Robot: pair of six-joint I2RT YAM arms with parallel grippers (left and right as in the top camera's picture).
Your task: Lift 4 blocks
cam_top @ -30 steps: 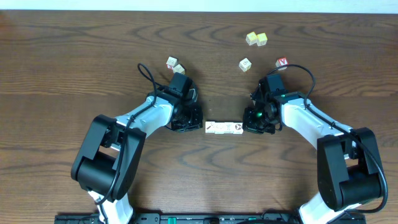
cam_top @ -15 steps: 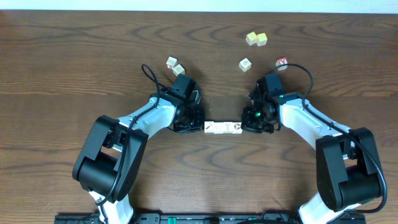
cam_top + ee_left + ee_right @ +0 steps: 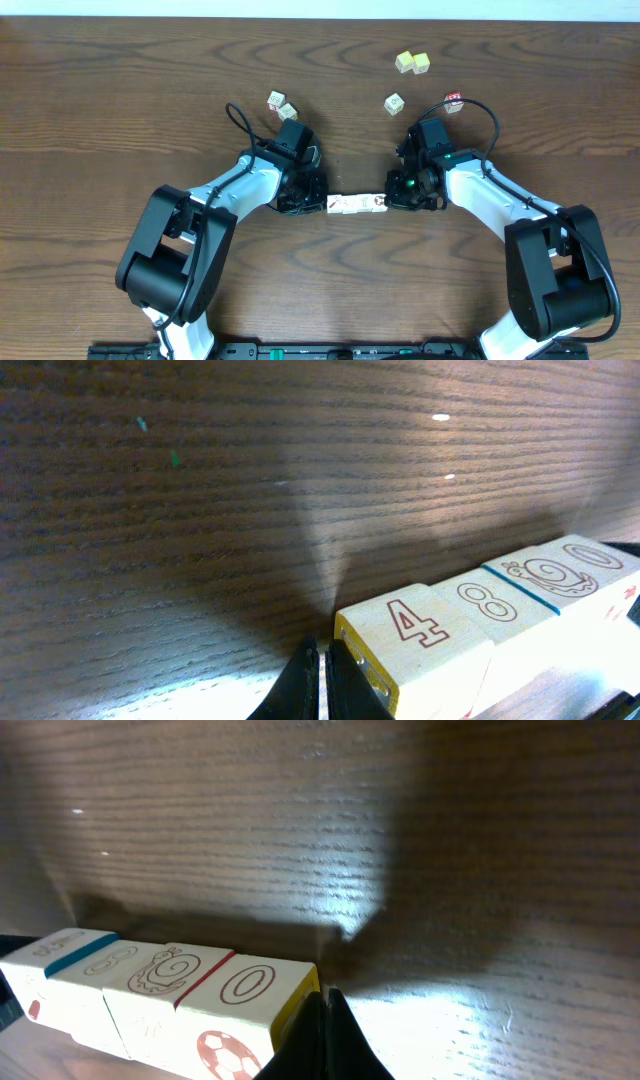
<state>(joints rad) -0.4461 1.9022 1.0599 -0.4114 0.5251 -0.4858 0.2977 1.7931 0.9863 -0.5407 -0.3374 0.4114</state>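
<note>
Wood table (image 3: 120, 100), blocks (image 3: 358, 204) row squeezed between left gripper (image 3: 322, 204), right gripper (image 3: 392, 201), ends hidden.

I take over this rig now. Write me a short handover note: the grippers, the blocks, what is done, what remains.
Left gripper: shut, tips pressed against the cube marked 4.
Right gripper: shut, tips against the cube marked 0.
Blocks: four small whitish wooden cubes in one row between the grippers; those two are its ends.
Done: row clamped from both ends.
Left: lift it; whether it clears the brown wooden table is unclear.
</note>
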